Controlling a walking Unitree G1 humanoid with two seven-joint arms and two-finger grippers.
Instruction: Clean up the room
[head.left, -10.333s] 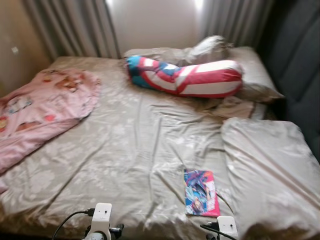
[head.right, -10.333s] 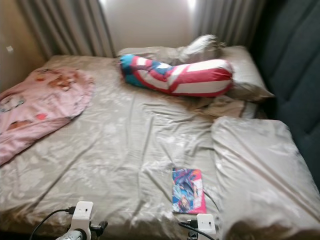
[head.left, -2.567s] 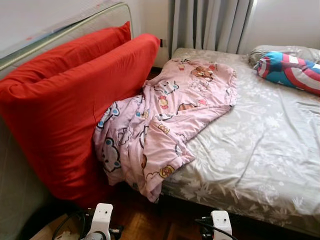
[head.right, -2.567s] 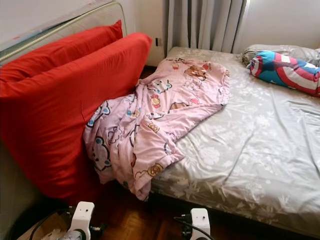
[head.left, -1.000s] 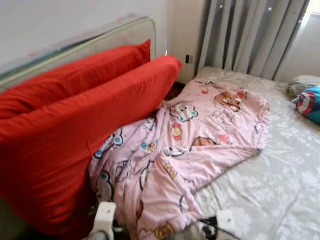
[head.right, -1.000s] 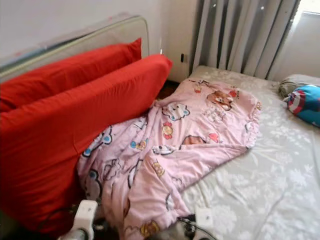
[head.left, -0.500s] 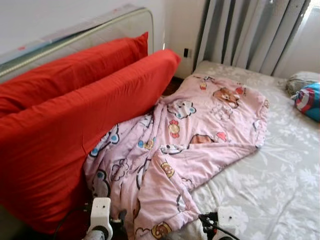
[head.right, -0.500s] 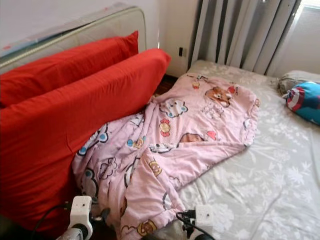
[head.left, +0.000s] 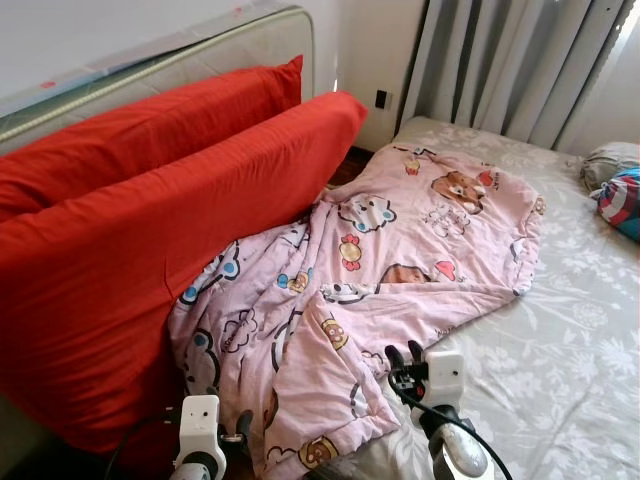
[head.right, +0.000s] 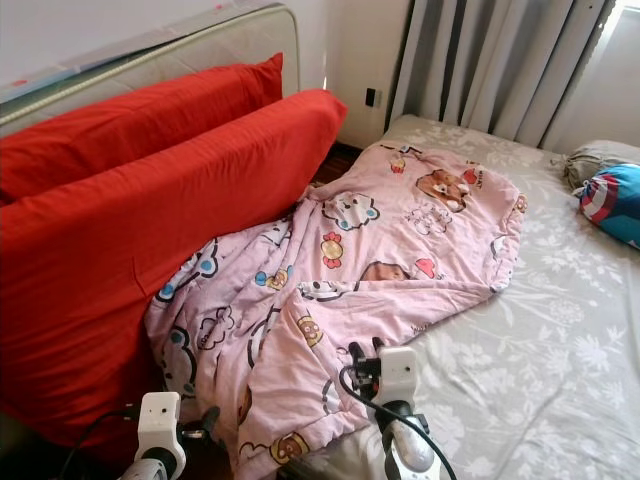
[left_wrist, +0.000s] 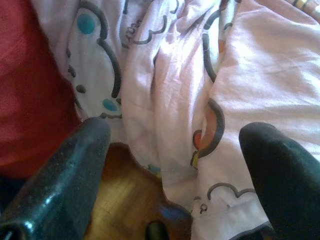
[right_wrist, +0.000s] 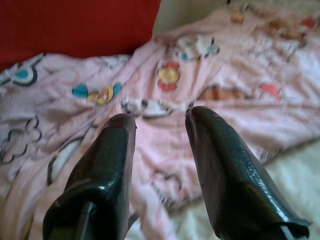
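Pink blanket (head.left: 400, 270) lying half on the bed (head.left: 590, 370), half slipping down past the red cushions (head.left: 150, 240) toward the floor. Right gripper (right_wrist: 159, 131) up over the blanket, fingers a little apart, nothing held. Left gripper (left_wrist: 175, 165) low by the hanging edge, fingers wide apart, nothing held.

Best to go slow. Reach for a thick fold, not a flat bit. Pinch deep so the cloth won't slip. Lift up, then pull the drooping part back onto the bed. Keep clear of the cushions.
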